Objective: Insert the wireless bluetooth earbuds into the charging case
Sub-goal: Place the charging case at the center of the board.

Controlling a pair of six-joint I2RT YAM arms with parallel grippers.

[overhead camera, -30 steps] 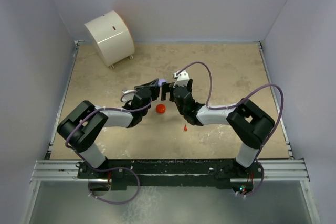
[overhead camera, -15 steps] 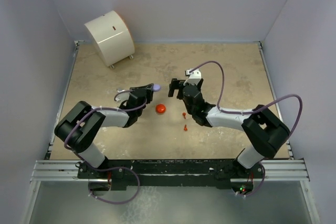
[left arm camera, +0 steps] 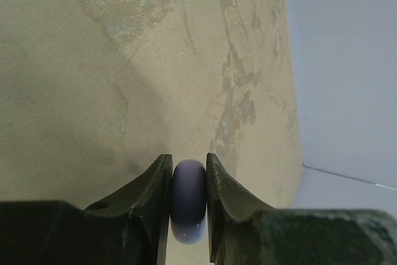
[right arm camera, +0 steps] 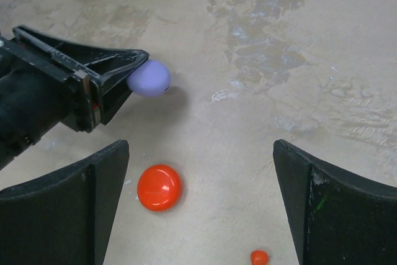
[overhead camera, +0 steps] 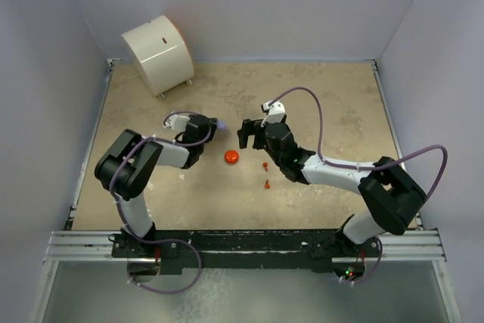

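One lilac case, probably, farther left.

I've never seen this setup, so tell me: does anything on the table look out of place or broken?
Nothing looks broken or spilled. Only two tiny red-orange earbuds lie loose on the table, apart from each other, beside the red round case.

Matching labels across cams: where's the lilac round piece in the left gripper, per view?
Top external: lilac round piece just left of centre, at the tip of the left gripper.
Left wrist: bottom centre, pinched edge-on between the two fingers.
Right wrist: upper left, above the red-orange disc.
Shared landmark: the left gripper's dark fingers closed on it, seen in all three views.
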